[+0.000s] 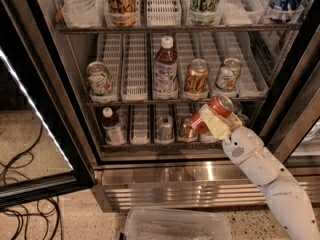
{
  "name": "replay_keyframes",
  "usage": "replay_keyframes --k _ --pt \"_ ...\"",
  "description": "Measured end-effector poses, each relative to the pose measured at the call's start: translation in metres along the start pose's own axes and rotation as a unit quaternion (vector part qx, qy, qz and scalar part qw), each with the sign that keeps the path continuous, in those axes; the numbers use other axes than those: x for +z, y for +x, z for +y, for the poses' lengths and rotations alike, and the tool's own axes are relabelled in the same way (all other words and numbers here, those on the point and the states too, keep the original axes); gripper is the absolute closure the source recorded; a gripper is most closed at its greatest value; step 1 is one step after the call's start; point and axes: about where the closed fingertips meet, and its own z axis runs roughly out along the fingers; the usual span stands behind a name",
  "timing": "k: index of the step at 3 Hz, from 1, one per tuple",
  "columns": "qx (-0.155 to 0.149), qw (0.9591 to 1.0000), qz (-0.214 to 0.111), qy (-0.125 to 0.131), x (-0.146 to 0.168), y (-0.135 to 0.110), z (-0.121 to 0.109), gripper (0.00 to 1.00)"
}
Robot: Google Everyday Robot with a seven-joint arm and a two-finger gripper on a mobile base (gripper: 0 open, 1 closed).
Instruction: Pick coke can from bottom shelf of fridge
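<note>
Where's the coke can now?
Camera view, right of centre: coke can tilted in the gripper, at the right end of the bottom shelf, below the copper-brown can.

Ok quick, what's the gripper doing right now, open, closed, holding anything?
Gripper: closed on the coke can, holding it tilted in front of the right end of the bottom shelf.
</note>
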Motion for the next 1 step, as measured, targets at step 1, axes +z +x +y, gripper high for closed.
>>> replay_keyframes --k 1 --pt "-0.003 0.9994 0.03 -0.02 0.0008 0.013 0.0121 1.0"
